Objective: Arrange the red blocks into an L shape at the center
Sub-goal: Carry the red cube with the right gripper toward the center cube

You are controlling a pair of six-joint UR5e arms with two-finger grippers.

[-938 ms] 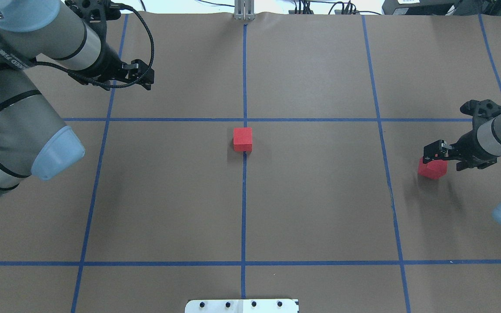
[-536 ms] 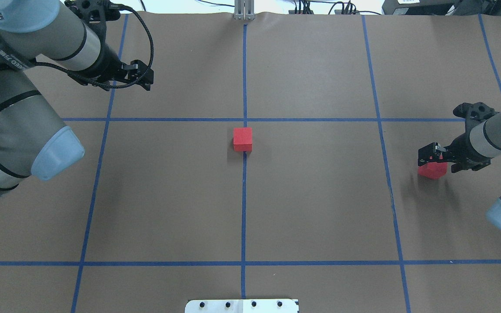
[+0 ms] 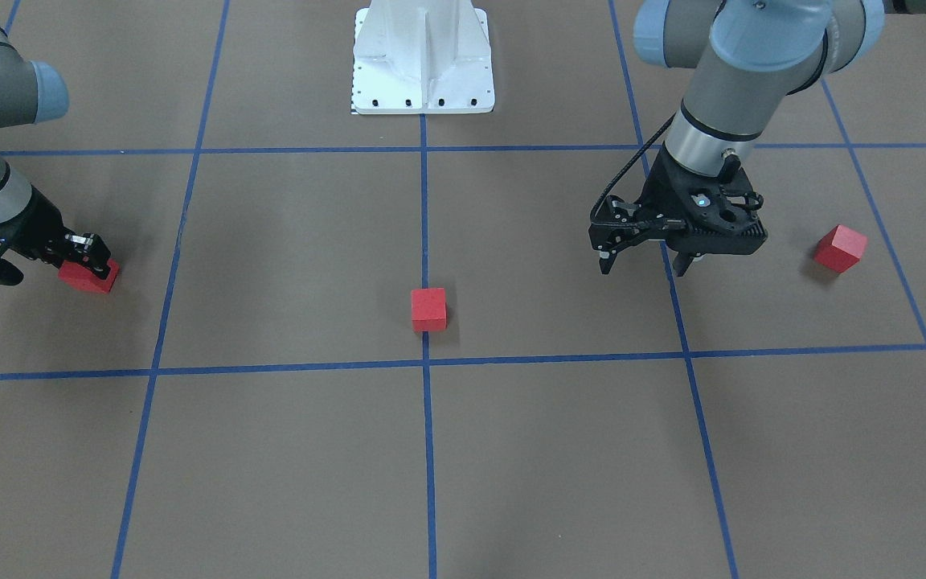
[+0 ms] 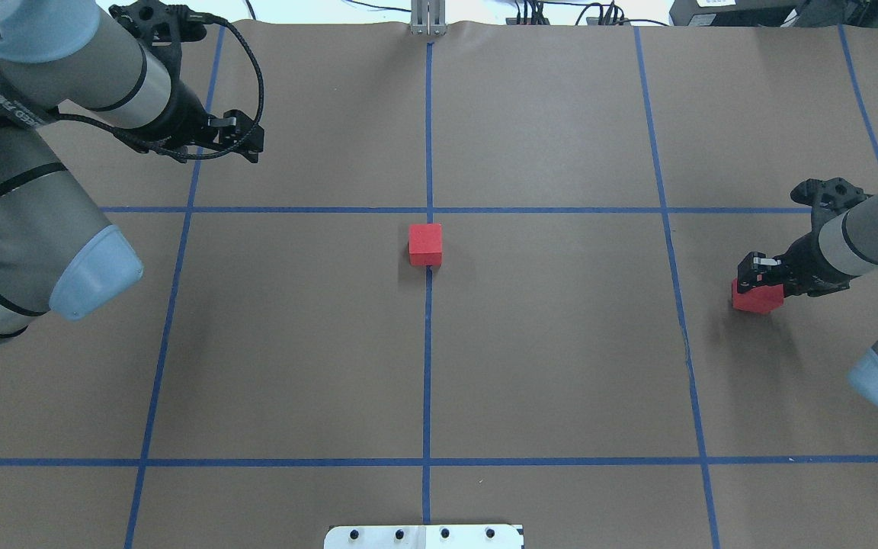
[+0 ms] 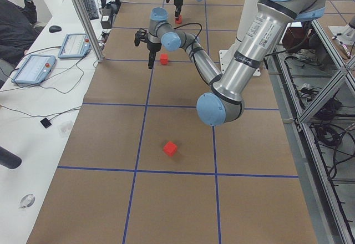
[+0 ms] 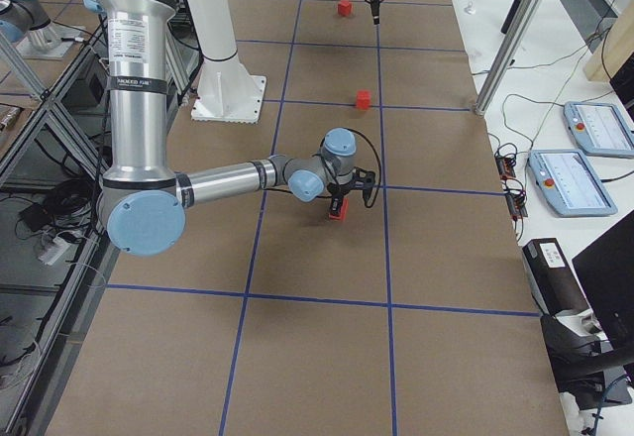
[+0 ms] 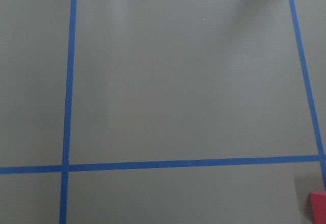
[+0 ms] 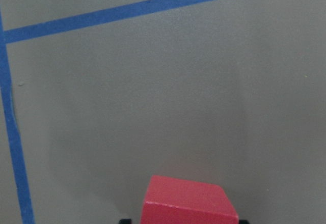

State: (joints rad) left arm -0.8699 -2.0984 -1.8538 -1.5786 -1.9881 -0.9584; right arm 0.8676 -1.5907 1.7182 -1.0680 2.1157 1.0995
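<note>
Overhead view shows one red block (image 4: 425, 244) at the center (image 4: 477, 229). It sits on the middle blue line (image 4: 427, 366), just on the robot's side of where the lines cross. A second red block (image 4: 755, 299) lies well off to the right, past the next line. The right gripper (image 4: 751, 278) is down on it, with a finger on each side of the block. I cannot tell if the fingers press on it. The third red block (image 3: 839, 248) lies well off on the robot's left, alone on the floor. The left gripper (image 3: 644, 268) hangs above the floor between that block and the center one. Its fingers are apart and hold nothing.
</note>
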